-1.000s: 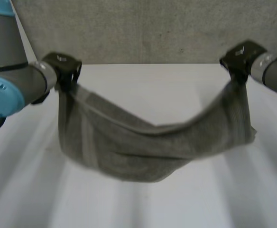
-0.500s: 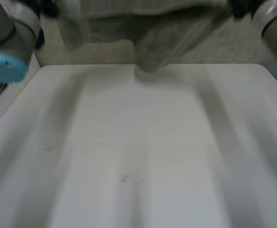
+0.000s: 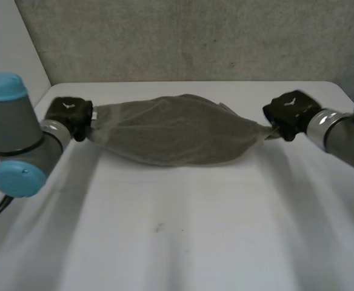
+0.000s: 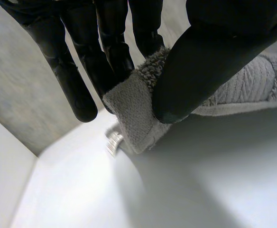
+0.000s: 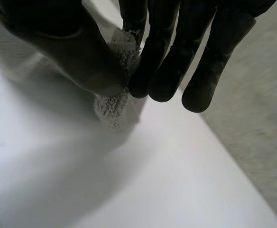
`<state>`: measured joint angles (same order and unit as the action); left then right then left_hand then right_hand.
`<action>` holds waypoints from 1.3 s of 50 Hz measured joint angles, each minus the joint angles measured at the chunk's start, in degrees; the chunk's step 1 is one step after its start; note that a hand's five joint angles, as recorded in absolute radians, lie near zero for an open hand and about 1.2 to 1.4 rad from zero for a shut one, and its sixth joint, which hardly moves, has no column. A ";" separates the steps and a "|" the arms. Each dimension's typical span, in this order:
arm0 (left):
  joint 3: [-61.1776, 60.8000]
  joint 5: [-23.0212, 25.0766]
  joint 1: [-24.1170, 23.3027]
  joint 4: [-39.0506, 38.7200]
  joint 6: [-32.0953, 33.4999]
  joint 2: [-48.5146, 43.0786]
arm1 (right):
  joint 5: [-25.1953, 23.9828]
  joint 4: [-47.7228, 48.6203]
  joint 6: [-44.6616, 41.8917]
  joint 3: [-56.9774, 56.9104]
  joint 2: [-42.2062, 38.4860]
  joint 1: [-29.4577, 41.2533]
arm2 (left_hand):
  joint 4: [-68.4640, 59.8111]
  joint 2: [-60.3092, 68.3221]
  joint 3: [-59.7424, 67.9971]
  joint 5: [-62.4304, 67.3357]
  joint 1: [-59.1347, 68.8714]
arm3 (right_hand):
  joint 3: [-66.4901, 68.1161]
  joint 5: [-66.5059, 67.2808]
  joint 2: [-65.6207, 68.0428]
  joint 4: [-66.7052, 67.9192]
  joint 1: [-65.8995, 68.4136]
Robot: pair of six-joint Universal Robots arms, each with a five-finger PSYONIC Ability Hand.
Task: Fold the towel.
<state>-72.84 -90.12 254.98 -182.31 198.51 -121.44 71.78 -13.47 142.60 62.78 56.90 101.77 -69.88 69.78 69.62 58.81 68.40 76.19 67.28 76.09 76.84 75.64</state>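
Towel was sagging between the hands a second ago, then got swung up high. Now it is back down, pulled out long between them over the far half of the counter. Reads as a shake-out to spread it; no fold made yet. Left hand is clamped on one end corner, thumb against fingers. Right hand pinches the opposite end the same way. Towel bulges in the middle; cannot tell whether its underside touches the counter.
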 measured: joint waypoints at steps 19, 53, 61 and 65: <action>-17.26 5.21 5.33 8.37 0.47 32.87 | -3.46 -4.23 -0.20 12.15 33.70 -14.30 | 0.00 0.00 0.00 0.00 0.00 | 0.00 0.00 0.00 0.00 0.00; 32.98 3.94 -2.39 10.67 0.00 -0.63 | 13.83 -6.17 -4.56 -33.79 -6.88 1.59 | 0.00 0.00 0.00 0.00 0.00 | 0.00 0.01 0.00 0.46 0.07; 45.26 0.52 -1.48 4.98 -12.91 2.71 | 13.36 -4.08 12.10 -55.18 -5.21 -0.03 | 0.00 0.00 0.00 0.00 0.00 | 0.00 0.01 0.37 0.46 0.08; 44.31 0.19 -0.79 4.38 -16.97 4.00 | 11.71 -4.67 16.92 -56.27 -2.78 -1.50 | 0.00 0.00 0.00 0.00 0.00 | 0.01 0.02 0.37 0.46 0.08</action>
<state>-28.53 -89.93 254.19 -177.93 181.54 -117.44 83.49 -18.14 159.52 6.50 54.11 100.27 -69.88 69.79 69.62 58.81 68.40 76.20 67.30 76.46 77.30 75.72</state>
